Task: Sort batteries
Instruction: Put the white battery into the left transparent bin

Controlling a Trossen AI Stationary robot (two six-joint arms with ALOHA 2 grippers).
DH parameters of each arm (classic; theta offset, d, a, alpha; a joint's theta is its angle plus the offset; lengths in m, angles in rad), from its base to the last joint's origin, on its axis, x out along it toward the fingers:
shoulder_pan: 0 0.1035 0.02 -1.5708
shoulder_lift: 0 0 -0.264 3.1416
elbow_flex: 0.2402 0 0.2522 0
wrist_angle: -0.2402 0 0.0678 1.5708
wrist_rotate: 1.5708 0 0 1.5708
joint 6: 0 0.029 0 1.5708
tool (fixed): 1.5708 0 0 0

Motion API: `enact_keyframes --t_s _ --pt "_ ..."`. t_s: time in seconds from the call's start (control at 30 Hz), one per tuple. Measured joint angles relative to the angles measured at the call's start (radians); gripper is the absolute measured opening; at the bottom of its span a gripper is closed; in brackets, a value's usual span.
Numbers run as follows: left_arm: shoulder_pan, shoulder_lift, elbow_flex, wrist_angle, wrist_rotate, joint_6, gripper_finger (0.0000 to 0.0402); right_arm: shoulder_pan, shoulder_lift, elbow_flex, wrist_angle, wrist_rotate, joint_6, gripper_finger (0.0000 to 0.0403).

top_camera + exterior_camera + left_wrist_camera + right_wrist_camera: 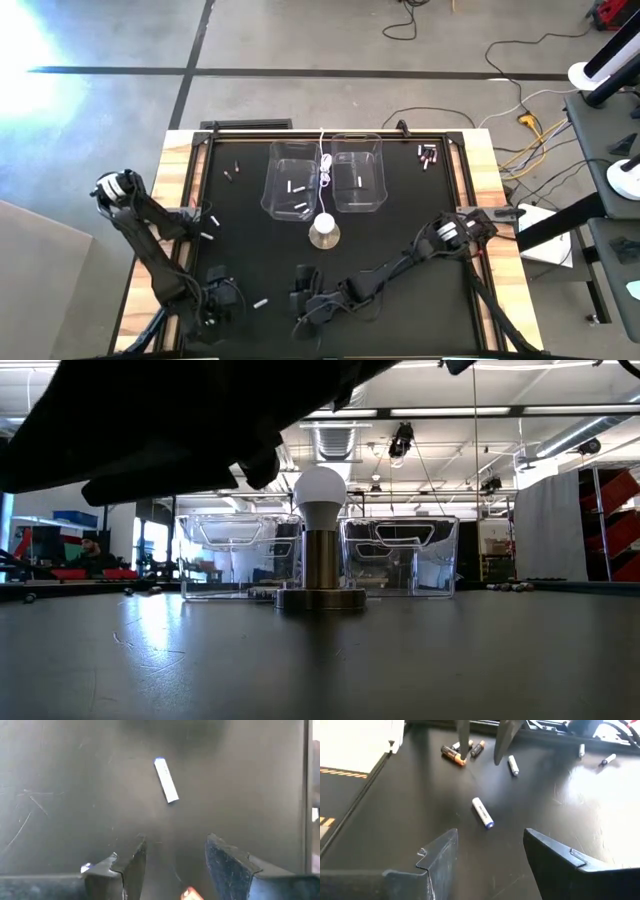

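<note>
A silvery-white battery (260,302) lies flat on the black mat near the near edge, between my two grippers. My left gripper (217,296) stands open just left of it, and the left wrist view shows the battery (166,780) ahead of the fingers. My right gripper (305,300) is open just right of it, with the same battery (482,812) beyond its fingertips. Neither touches it. More batteries lie loose: dark ones (428,155) at the far right, dark ones (232,170) at the far left, white ones (206,226) at the left.
Two clear plastic bins (295,180) (358,175) stand side by side at the far middle, the left holding a few white cells, the right only one. A white cable runs between them to a round-based white bulb (323,232) in front. Dark orange-tipped batteries (452,754) lie beyond the right gripper's fingers (462,740).
</note>
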Motion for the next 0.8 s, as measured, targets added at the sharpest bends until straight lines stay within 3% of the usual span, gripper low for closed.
enact_keyframes --t_s 0.27,0.43,0.8 --pt "0.0 0.099 0.01 0.004 -0.008 -0.032 0.0178 -0.02 0.0 -0.038 0.099 -0.008 -0.005 0.0219" --pt "0.0 0.096 0.009 -0.005 0.016 -0.043 0.0178 -0.056 0.049 -0.036 0.192 -0.1 -0.02 0.0219" --pt "0.002 0.09 0.008 0.018 -0.004 -0.049 0.0178 -0.089 0.184 0.105 0.187 -0.195 -0.061 0.0219"
